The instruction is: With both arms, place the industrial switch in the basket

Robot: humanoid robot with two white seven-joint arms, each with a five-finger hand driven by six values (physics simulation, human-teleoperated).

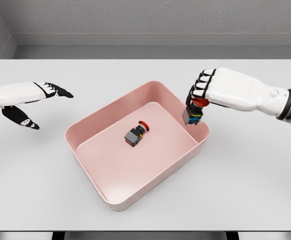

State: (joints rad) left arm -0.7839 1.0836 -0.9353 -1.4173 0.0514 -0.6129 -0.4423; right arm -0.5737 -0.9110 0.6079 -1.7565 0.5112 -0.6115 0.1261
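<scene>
Bright, even, diffuse light from above. Soft faint shadows under the pink basket (pixel 135 192) rim and inside its walls on the pale worktop (pixel 255 175). No glare. Sharp throughout, without edge distortion.

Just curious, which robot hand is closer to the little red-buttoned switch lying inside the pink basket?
Right. The right robot hand holds another switch over the basket's right rim, near the lying switch. The left robot hand hovers open, outside the basket.
</scene>
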